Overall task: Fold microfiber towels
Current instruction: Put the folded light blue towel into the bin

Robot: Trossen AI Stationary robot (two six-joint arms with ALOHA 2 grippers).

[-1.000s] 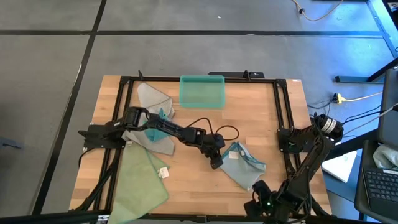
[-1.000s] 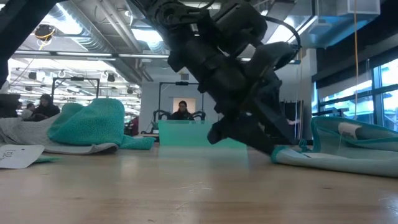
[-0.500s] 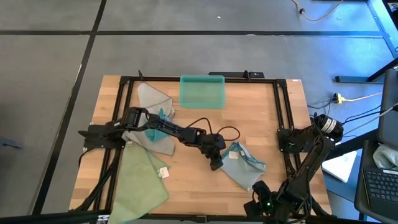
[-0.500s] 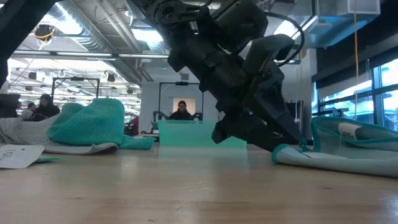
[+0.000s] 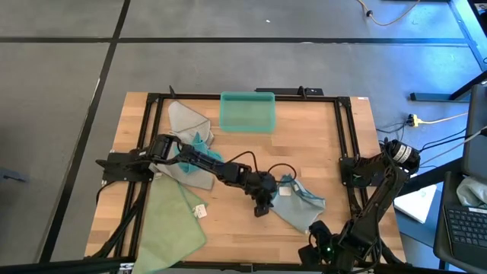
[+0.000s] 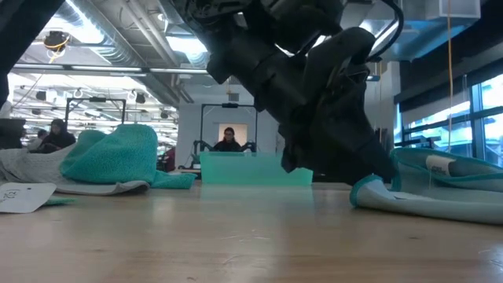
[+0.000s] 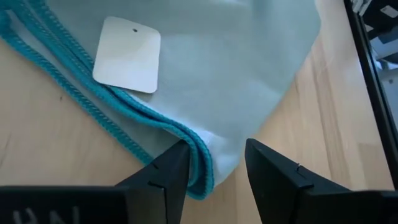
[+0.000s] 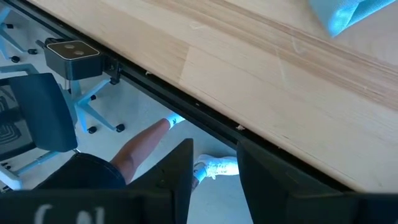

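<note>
Now my left gripper (image 7: 214, 165), fingers parted, straddles the teal-hemmed corner of the pale towel (image 5: 298, 199) lying right of the table's centre (tag up). Next, I'd pinch that edge. My right gripper (image 8: 214, 163), also parted, waits above the table's near edge.

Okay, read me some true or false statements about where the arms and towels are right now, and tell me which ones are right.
1. The left gripper is open over a corner of the pale blue-green towel. True.
2. The teal bin holds a folded towel. False: it looks empty.
3. The right gripper is gripping a towel. False: it is open, just inside the table edge.
4. A pale green towel lies at the table's near left corner. True.
</note>
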